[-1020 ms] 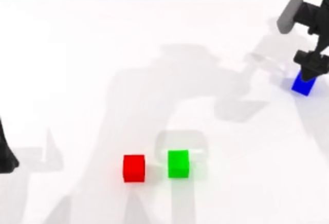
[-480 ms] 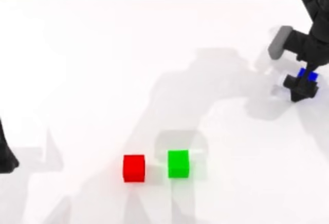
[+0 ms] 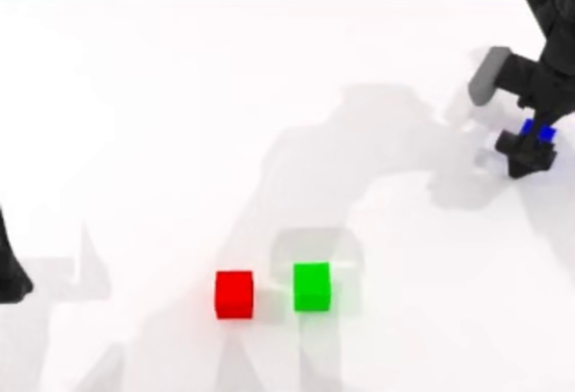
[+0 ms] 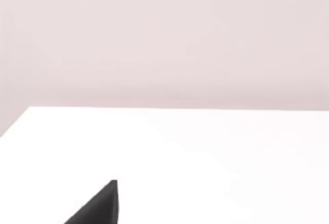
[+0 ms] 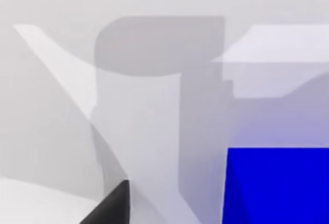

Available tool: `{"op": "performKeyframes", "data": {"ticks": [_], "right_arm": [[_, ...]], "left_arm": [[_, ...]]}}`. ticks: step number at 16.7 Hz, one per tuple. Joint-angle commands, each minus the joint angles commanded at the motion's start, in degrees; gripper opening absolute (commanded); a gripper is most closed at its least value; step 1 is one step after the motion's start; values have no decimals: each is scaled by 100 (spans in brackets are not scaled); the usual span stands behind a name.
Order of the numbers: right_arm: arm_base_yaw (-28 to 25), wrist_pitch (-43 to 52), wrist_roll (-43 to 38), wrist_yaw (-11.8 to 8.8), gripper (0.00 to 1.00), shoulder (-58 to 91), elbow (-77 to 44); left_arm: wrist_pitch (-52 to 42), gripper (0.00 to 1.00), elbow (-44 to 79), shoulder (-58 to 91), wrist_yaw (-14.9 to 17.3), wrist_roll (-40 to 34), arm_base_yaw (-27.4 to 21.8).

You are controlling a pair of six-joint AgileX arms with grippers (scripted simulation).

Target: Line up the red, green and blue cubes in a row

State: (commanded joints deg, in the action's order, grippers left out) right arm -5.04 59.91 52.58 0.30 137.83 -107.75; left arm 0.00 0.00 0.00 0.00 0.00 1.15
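Two cubes, red cube (image 3: 234,294) and green cube (image 3: 312,286), sit side by side low in the frame's centre. At upper right, my right end effector (image 3: 532,143) straddles the blue cube (image 3: 539,129); grip unconfirmed. Left arm parked at the left edge.

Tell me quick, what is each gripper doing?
Left gripper: parked at the table's left edge, cannot be told.
Right gripper: down over the blue cube, grip cannot be told.

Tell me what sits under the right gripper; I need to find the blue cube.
Under the right gripper, at the table's far right, lies the blue cube. Only a small blue patch shows from above; the arm covers the rest. Whether the fingers grip it cannot be seen.
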Motion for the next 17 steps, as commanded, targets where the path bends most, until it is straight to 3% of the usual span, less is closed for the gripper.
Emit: {"op": "performKeyframes", "data": {"ticks": [8,17], "right_arm": [[0,0,0,0,2,0,0],[8,71,-43,-22,0,-107,15]], "left_arm": [[0,100,0,0,0,0,0],[0,100,0,0,0,0,0]]}}
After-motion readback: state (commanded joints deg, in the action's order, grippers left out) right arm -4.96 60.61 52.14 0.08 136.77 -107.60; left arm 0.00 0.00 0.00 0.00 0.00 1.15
